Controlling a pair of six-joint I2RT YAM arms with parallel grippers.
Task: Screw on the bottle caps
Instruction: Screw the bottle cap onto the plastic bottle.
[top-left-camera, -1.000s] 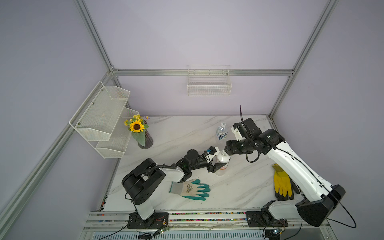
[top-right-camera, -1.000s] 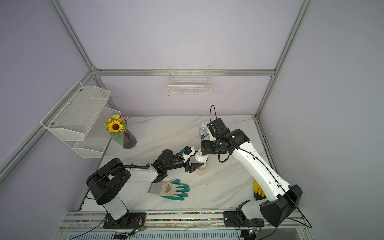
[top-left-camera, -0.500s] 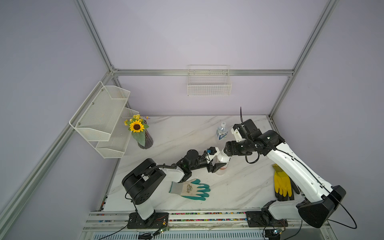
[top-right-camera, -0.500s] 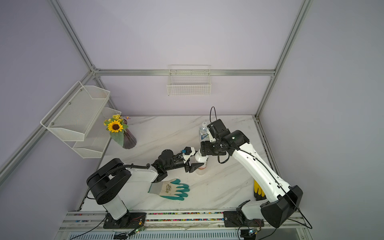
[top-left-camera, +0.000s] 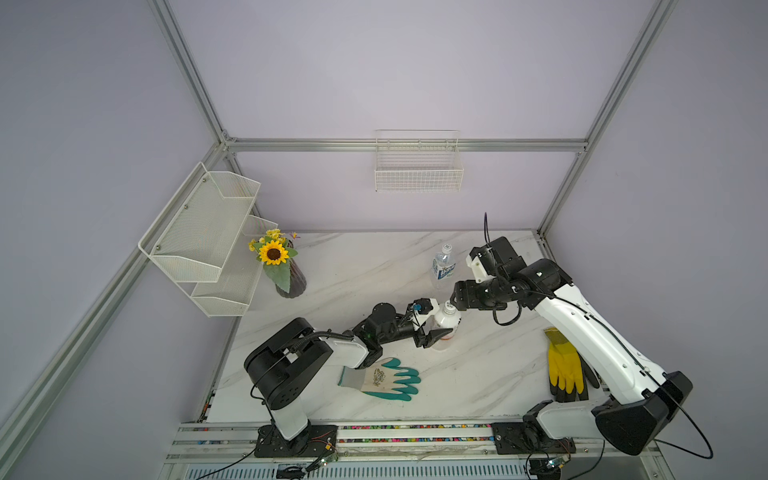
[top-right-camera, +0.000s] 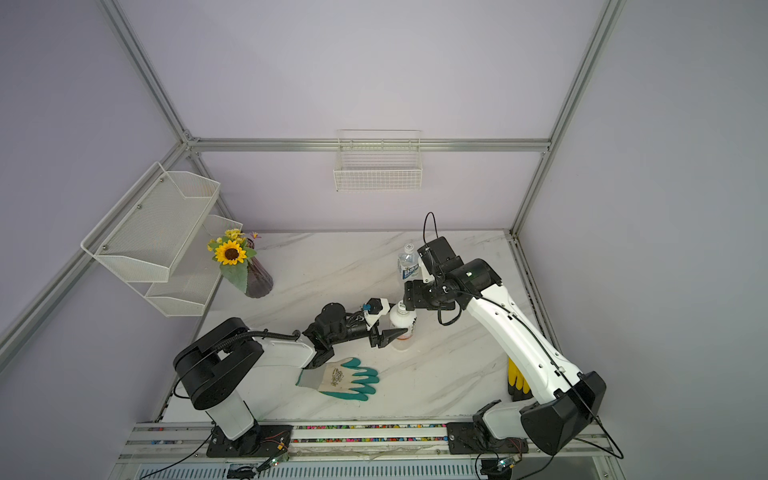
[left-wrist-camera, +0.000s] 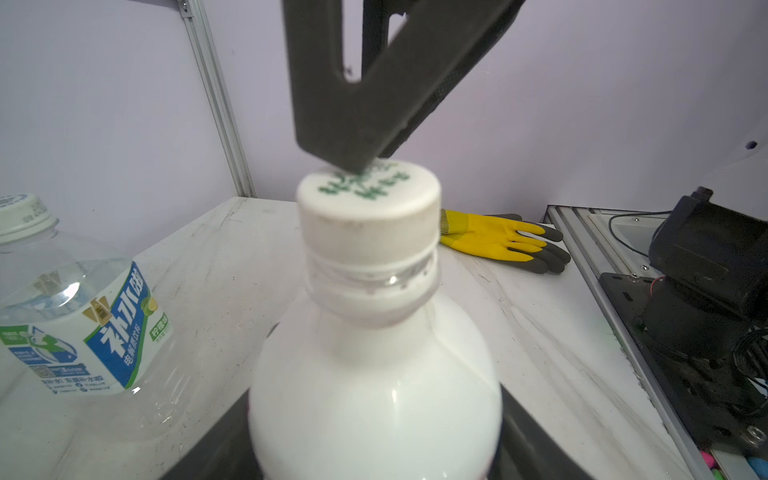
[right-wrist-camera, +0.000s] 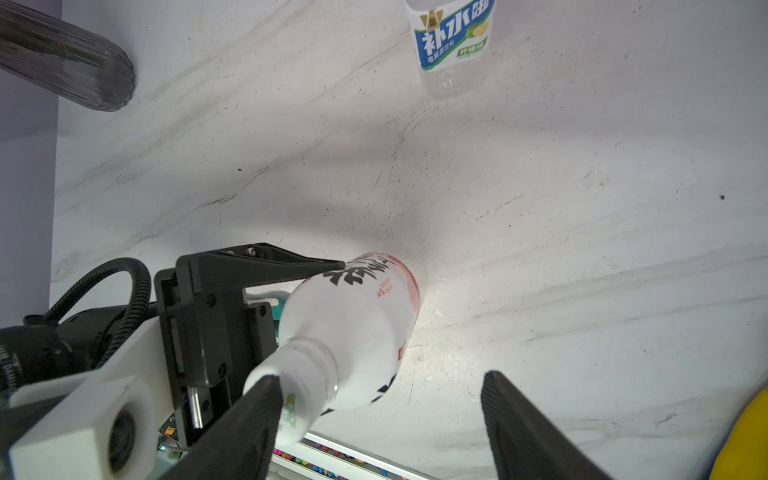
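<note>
We judge the task well along but not finished. The clear bottle (top-left-camera: 444, 270) stands toward the back of the surface (top-left-camera: 353, 266), well apart from both arms, with its cap (top-left-camera: 446, 248) already on its neck. How tightly that cap is turned we cannot tell. The white bottle (left-wrist-camera: 374, 374) stands near the middle of the surface with its own cap (left-wrist-camera: 368, 195) seated on the mouth. In the left wrist view a band of clear neck and its ring shows just under the cap's skirt, so we think it may need more turns before it is tight. The left gripper (top-left-camera: 441, 328) is clamped around the white bottle's body, bracing it. The right gripper (right-wrist-camera: 380, 376) is spread wide above the neck and grips nothing, with one finger (right-wrist-camera: 257, 415) touching the cap at its top edge. Both bottles appear upright in both top views. Their long axes run vertically and their mouths point straight up, which suits turning the cap about that axis.
</note>
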